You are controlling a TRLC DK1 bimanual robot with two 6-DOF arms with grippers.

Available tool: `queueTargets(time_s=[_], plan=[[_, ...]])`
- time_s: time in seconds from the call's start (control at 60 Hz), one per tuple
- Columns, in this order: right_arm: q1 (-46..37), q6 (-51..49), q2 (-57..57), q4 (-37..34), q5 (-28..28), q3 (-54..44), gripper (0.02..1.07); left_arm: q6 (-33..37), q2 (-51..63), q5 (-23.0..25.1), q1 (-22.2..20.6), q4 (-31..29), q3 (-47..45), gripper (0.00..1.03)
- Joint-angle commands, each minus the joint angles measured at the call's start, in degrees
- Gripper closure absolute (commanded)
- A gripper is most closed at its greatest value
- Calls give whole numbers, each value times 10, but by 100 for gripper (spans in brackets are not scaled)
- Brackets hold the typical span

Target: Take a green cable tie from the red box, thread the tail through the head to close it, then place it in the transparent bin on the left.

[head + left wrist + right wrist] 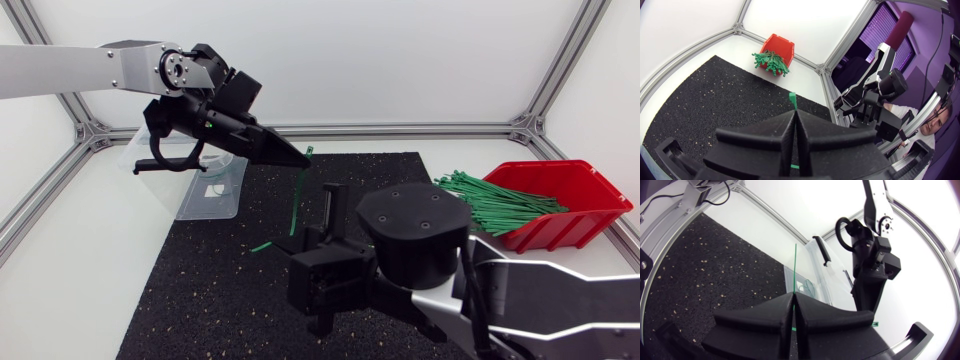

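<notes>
My left gripper [298, 160] hangs over the black mat beside the transparent bin [210, 185], shut on a green cable tie [300, 195]. The tie's head end [792, 100] pokes out past the left gripper [795, 112]. From there the tie hangs down to my right gripper [300, 238] at mid-mat, which is shut on its lower part. A short tail [262, 245] sticks out to the side. In the right wrist view the thin strand [795, 265] rises ahead of the right gripper [793, 294]. The red box [565, 195] holds a bundle of green ties [490, 200].
The black mat [200, 280] covers the table's middle, with white tabletop around it. The bin [812, 282] stands at the mat's far left corner with something small and green inside. The red box [777, 47] sits off the mat at the right, ties [771, 61] spilling over its front.
</notes>
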Motion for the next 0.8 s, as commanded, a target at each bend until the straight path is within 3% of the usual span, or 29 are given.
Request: queueTargets(time_s=[0.0,0.233,0.35,0.417,0.533,0.733,0.783], plan=[[-4,25,18,38,20,-11,102,17,-15,10,0,-3,-20,101],[5,24,10,57,28,-28,102,17,-19,10,0,-3,-22,101],[7,0,5,133,-17,-59,102,17,-19,10,0,-3,-21,101],[6,-4,6,141,-19,-62,102,16,-20,10,1,-3,-21,101],[14,-50,25,140,31,-62,102,16,-21,10,1,-3,-21,100],[22,-110,4,210,52,-104,102,14,-22,10,-3,-3,-19,101],[30,-113,8,210,89,-96,102,13,-23,9,-5,-3,-19,100]])
